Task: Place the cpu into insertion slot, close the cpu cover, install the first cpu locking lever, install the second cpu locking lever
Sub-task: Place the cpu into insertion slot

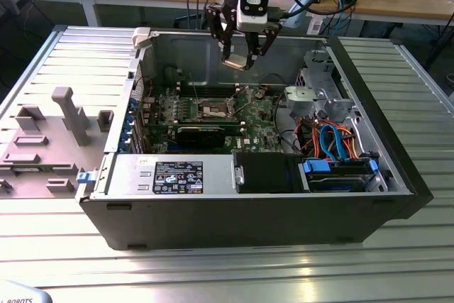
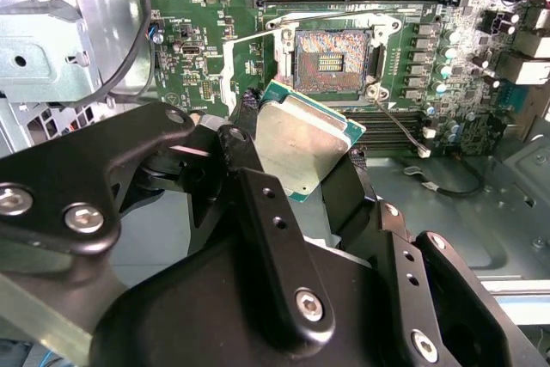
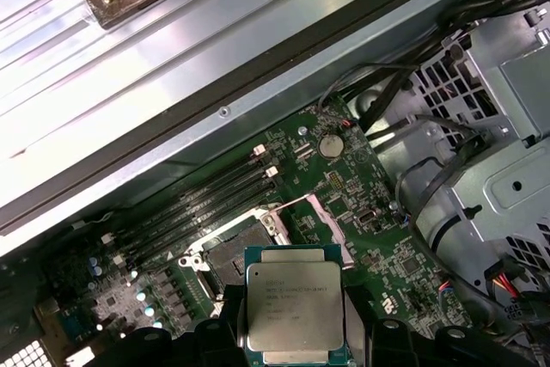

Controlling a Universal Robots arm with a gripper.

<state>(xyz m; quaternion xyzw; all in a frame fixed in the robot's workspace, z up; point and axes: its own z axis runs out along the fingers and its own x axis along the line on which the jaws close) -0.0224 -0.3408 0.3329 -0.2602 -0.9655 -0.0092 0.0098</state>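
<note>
— Where is the cpu (image 2: 301, 139) found?
— It is held in the air, gripped at two opposite edges by the hand (image 1: 237, 60), whose fingers (image 2: 348, 191) are closed against it. In the second wrist view it is seen tilted, with the metal top turned up.

— And the insertion slot (image 2: 331, 62)?
— It is seen lower down, well apart from the chip. It is uncovered, its contacts are exposed, and it is set in the green circuit board (image 2: 206, 6).

— Is anything raised beside it?
— A thin silver piece (image 2: 229, 75) seems to be lifted at the slot's edge. Whether it is a cover or a lever cannot be told.

— What is the board set in?
— It is enclosed by an open computer case (image 1: 248, 218), which is laid on a ribbed metal tabletop (image 1: 213, 274). Blue and orange cables (image 1: 333, 140) are bundled toward the exterior view's right.
</note>
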